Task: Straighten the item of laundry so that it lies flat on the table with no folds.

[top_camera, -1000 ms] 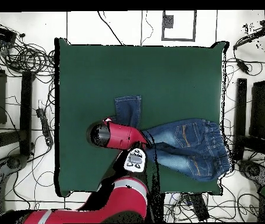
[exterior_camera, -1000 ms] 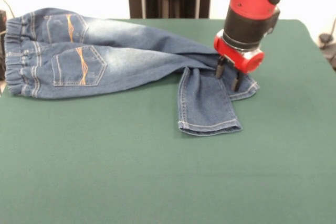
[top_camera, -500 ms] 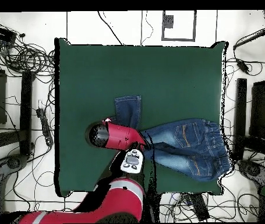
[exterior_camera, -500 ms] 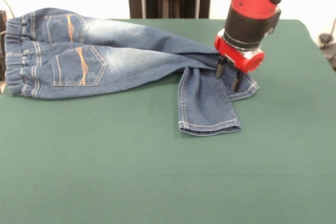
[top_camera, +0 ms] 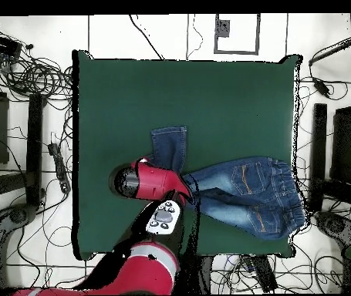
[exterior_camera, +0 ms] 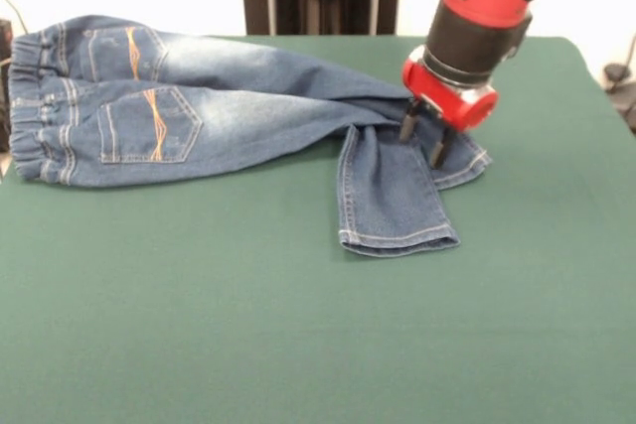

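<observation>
Readable text: none in either view.
Jeans [exterior_camera: 199, 106]: orange pocket stitching only, no lettering.
Arm [exterior_camera: 477, 7]: no legible marking.

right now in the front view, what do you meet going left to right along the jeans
elastic waistband → orange-stitched back pockets → long faded leg → leg end folded toward the camera, with its hem → gripper, fingers apart over the fold → bare green table
</observation>
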{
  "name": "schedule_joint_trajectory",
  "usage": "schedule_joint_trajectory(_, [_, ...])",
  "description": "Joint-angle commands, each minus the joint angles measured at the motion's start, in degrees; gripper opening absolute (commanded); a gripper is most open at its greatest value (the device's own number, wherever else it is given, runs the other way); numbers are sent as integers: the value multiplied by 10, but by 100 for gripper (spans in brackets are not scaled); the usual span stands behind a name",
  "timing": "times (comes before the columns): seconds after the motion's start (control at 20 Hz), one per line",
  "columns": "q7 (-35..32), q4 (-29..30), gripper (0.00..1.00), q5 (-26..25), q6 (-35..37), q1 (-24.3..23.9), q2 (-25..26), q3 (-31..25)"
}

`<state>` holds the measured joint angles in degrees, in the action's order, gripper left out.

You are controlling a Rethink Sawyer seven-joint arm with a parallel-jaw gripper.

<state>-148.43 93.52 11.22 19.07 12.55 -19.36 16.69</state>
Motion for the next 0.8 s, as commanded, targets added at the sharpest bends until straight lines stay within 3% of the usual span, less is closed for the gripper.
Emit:
schedule_joint_trajectory(0.05, [-3, 47, 100, -45, 49, -23, -57, 12])
schedule_joint_trajectory(0.4, [-26, 71, 100, -42, 7, -64, -50, -55])
schedule_joint_trajectory(0.8, [-40, 68, 100, -41, 14, -52, -55, -51])
